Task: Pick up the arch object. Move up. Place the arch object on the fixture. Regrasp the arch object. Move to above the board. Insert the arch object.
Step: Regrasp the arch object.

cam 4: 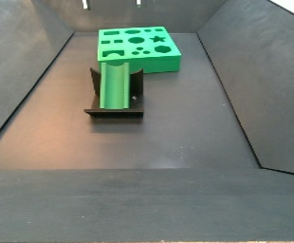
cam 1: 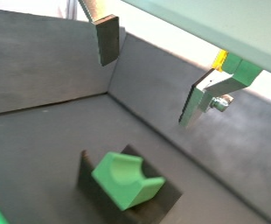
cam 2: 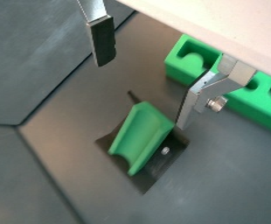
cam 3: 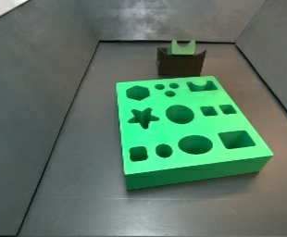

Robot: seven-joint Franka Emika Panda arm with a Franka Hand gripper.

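The arch object [cam 1: 126,179] is a small bright green block with a notch. It rests on the dark fixture [cam 1: 163,206], leaning in its dip, as both side views show [cam 3: 182,46] [cam 4: 113,81]. My gripper [cam 1: 149,87] is open and empty, held above the arch object with its fingers apart and nothing between them; it also shows in a wrist view [cam 2: 145,92]. Only the fingertips [cam 4: 83,5] reach into a side view. The green board [cam 3: 183,130] with shaped holes lies flat beside the fixture [cam 3: 180,65], and its corner shows in a wrist view [cam 2: 191,61].
Dark sloping walls [cam 3: 47,93] enclose the bin floor on all sides. The fixture's base plate [cam 4: 112,112] lies on the floor between the board [cam 4: 139,47] and the near end of the bin.
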